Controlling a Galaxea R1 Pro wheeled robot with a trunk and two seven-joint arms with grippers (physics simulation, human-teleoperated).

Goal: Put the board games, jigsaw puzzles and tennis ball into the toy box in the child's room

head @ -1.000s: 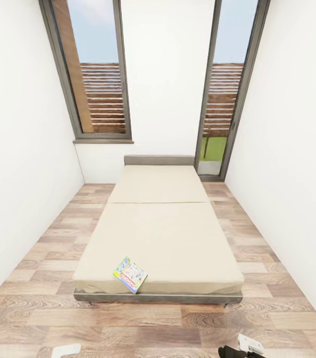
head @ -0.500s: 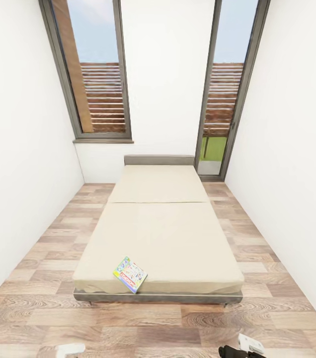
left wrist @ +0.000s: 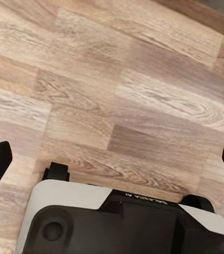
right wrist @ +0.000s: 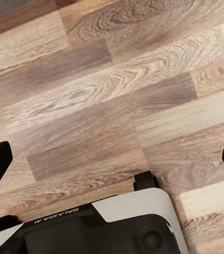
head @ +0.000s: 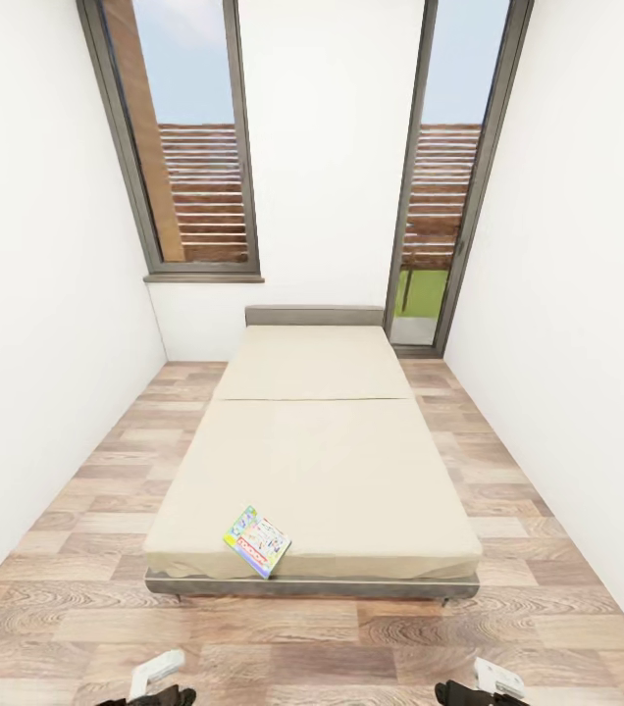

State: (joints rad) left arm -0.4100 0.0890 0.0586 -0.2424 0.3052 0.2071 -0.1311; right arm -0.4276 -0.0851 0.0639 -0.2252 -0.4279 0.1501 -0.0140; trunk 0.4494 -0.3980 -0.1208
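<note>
One board game (head: 257, 541) (a flat box with a green edge) lies near the front edge of the bed (head: 314, 461). The left pincer (left wrist: 112, 159) and right pincer (right wrist: 112, 159) both hang wide open over the wood floor (head: 283, 637), holding nothing.

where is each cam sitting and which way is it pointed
Head view: on the robot's head, looking forward and down at the bed with a board game near its foot edge; both wrists show at the bottom edge.
Left wrist view: on the left arm, pointing down at the wood floor; the left gripper is open, and the robot's base shows below it.
Right wrist view: on the right arm, also pointing at the floor; the right gripper is open.
Shared: all three views show the plank floor.
</note>
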